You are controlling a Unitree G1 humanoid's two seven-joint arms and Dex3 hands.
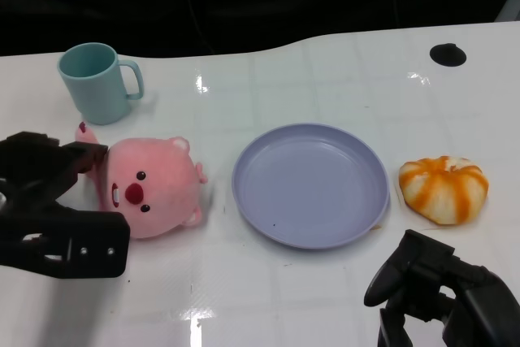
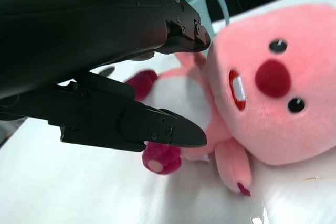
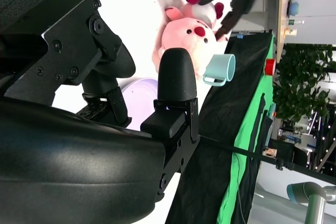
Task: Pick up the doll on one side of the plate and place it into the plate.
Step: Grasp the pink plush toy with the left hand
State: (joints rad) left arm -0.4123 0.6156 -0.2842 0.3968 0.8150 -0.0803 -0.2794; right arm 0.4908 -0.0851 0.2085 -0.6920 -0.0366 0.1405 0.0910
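Pink doll (image 1: pixel 154 187) beside plate (image 1: pixel 310 184), left hand (image 1: pixel 50 205) spread around it, ungrasped.

Teal mug (image 1: pixel 96 81) upright at table (image 1: pixel 325 298) far-left; orange-striped white bread bun at right; black disc (image 1: pixel 448 54) far-right.

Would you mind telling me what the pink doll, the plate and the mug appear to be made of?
The pink doll looks like soft plush fabric: its surface is fuzzy and matte, with rounded stuffed limbs. The lavender plate seems to be hard plastic, smooth with a dull sheen and a moulded rim. The teal mug also looks like matte plastic, though glazed ceramic cannot be ruled out.
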